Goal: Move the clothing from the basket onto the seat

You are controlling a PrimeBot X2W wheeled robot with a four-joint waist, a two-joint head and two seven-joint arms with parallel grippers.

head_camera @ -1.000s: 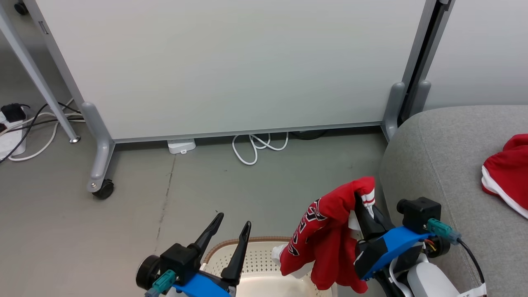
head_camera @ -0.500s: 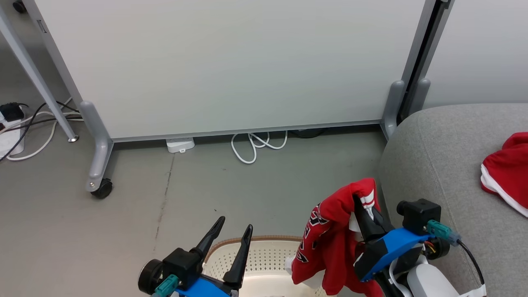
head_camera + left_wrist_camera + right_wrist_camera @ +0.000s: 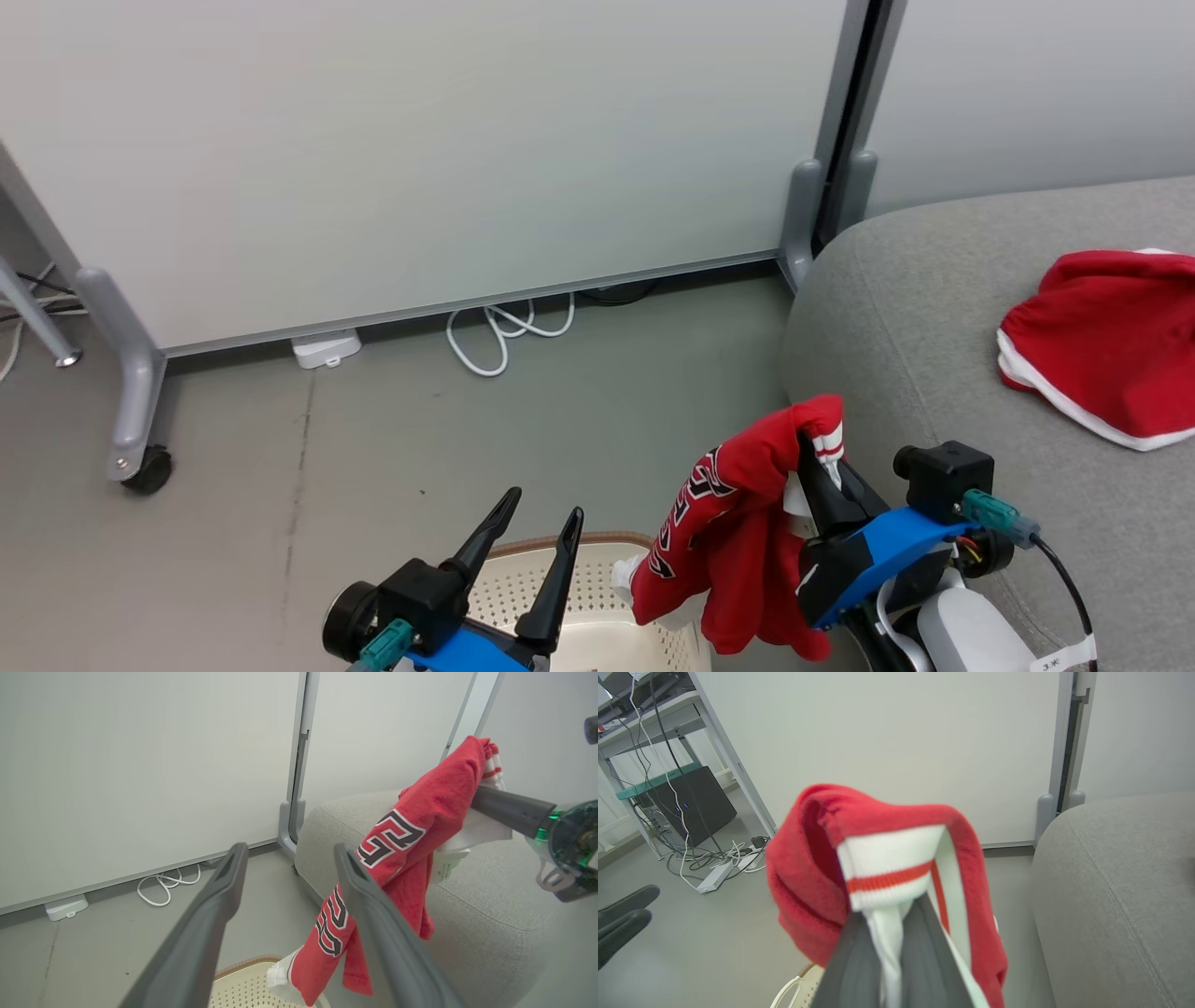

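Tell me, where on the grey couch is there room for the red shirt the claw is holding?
The seat is bare on its left part, between its rounded edge and the other red garment. It's crowded on the right, where that garment lies. The right claw holds the shirt beside that edge.

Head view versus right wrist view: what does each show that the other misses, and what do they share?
Head view adds: a second red garment lying on the seat, a looped white cable on the floor, and the black-and-white lettering on the held garment. Right wrist view adds: a black box under a desk and tangled cables beside it. Both share: the held garment in the shut right claw, the seat, the basket rim, the open left claw and the pale panel.
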